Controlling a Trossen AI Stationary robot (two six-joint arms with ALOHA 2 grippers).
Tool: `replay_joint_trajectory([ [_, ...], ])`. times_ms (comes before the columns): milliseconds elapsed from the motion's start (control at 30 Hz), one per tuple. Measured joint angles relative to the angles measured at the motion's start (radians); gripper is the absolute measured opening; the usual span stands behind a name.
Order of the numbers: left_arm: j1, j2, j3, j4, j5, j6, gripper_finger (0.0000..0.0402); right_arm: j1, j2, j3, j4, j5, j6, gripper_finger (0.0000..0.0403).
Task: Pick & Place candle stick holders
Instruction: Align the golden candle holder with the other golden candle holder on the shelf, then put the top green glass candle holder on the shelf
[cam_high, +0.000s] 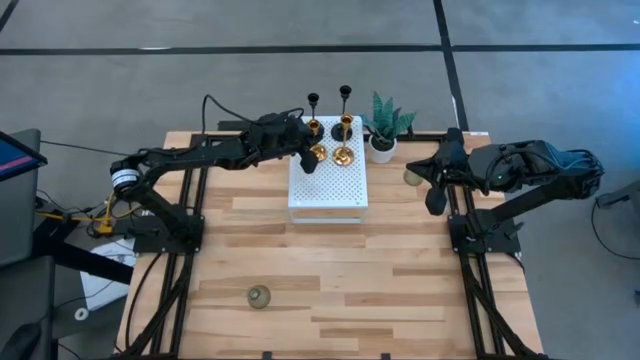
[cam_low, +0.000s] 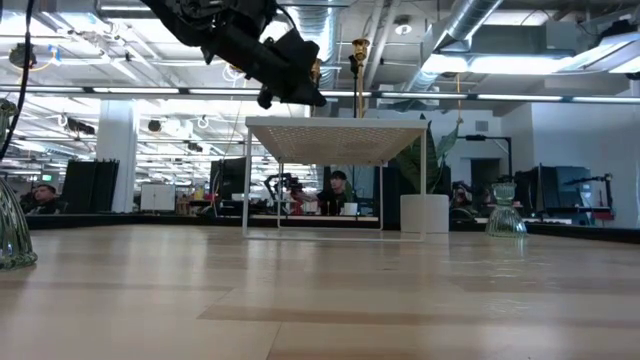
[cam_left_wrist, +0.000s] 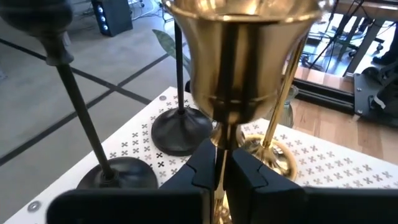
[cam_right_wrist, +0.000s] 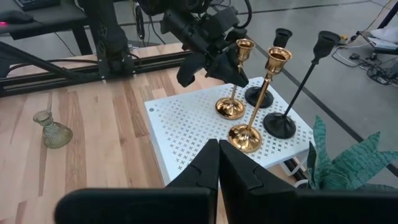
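Two gold holders and two slim black ones stand by their round bases on a white perforated platform (cam_high: 328, 190). My left gripper (cam_left_wrist: 221, 171) reaches over its far left part and is shut on the left gold holder (cam_right_wrist: 233, 93). The other gold holder (cam_right_wrist: 249, 134) and the black ones (cam_right_wrist: 280, 124) (cam_right_wrist: 258, 96) stand close by. One pale-green glass holder (cam_high: 259, 296) stands near the front edge. The other (cam_high: 412, 176) stands beside my right gripper (cam_high: 435, 195), which is shut and empty right of the platform. My left gripper pinches the gold holder's thin stem (cam_left_wrist: 220, 146) between its two fingers, just below the cup (cam_left_wrist: 242, 56). The fingers come from the table's left, slanting down, and lie across the stem. The holder is upright, with its base (cam_right_wrist: 230, 109) on the platform.
A small potted green plant (cam_high: 385, 128) in a white pot stands at the far edge, right of the platform. The near half of the wooden table (cam_high: 380, 290) holds only the one glass holder. People sit in the room beyond the table.
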Motion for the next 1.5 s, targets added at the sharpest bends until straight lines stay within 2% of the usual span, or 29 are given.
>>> replay_joint_trajectory([
  [500,-0.001,0.000,0.000,0.000,-0.012,0.000,0.0042,0.000,0.000,0.000,-0.005,-0.002,0.000,0.0000],
  [1033,-0.004,-0.005,0.000,-0.002,0.010,0.000,0.0173,0.000,0.000,0.000,-0.012,-0.003,0.000,0.0000],
  [1333,-0.006,-0.087,-0.001,-0.034,0.010,0.000,0.0197,0.000,0.000,0.000,-0.019,-0.003,0.000,0.0000],
  [1500,-0.009,-0.170,-0.001,-0.183,0.011,0.000,0.0204,0.000,0.000,0.000,-0.023,-0.003,0.000,0.0000],
])
